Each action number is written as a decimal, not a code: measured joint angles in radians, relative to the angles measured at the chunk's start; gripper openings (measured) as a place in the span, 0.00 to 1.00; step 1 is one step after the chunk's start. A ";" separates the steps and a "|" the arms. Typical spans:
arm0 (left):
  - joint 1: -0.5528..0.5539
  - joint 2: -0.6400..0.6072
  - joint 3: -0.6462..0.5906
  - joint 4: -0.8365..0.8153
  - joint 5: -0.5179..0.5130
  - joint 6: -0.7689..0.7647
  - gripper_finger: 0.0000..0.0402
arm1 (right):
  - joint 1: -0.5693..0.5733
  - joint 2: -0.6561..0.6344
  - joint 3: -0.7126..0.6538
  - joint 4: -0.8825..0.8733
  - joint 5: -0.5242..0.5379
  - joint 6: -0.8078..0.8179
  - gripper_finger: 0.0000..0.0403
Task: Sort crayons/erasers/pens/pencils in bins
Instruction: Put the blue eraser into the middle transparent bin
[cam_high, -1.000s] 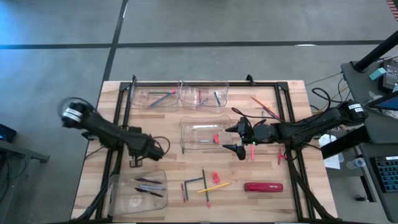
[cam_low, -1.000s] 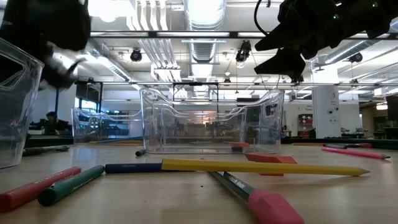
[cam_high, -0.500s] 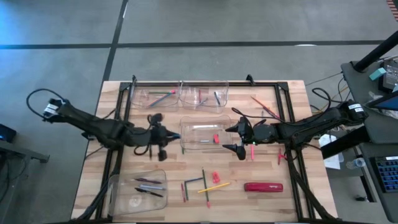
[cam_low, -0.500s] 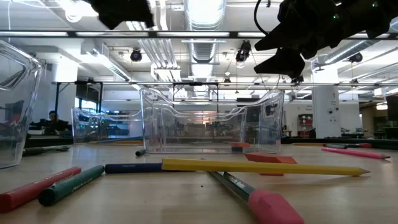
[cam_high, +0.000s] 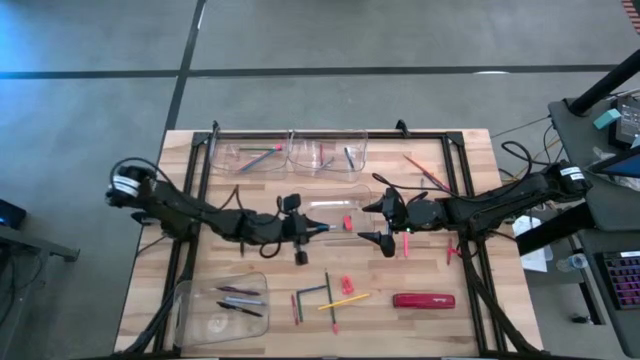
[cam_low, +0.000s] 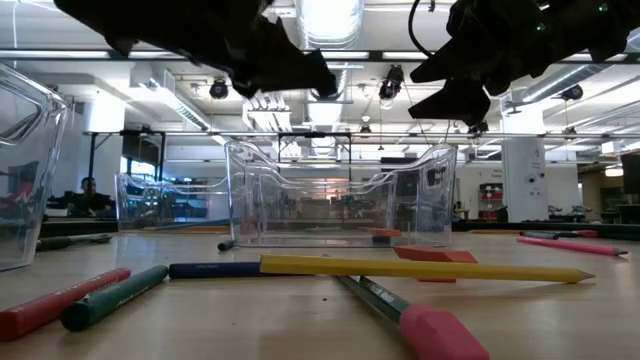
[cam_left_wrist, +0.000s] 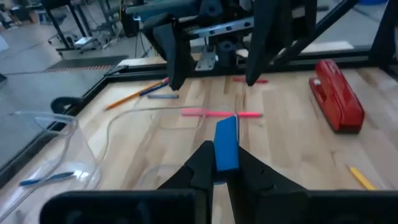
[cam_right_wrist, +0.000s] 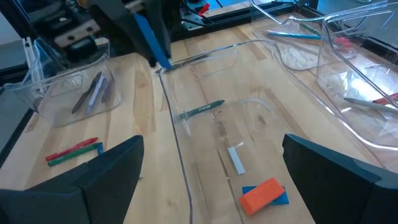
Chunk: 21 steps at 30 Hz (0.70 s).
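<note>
Non-task stuff here: a wooden table with a black frame around it, a big red oblong thing with white lettering near the front edge, and a grey concrete floor with dark lines.

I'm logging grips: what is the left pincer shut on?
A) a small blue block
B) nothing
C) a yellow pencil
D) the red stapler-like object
A: the left pincer pinches a small blue block above the table, shown in its wrist view.
</note>
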 joint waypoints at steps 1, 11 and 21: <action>0.009 0.010 0.004 0.001 0.014 -0.002 0.03 | 0.000 0.000 0.000 0.000 0.000 -0.001 0.92; 0.036 0.014 0.001 0.001 0.081 -0.068 0.05 | 0.000 0.000 0.000 0.000 0.000 -0.015 0.92; 0.043 0.013 0.001 0.000 0.074 -0.089 0.32 | 0.000 0.000 -0.001 0.000 0.000 -0.014 0.92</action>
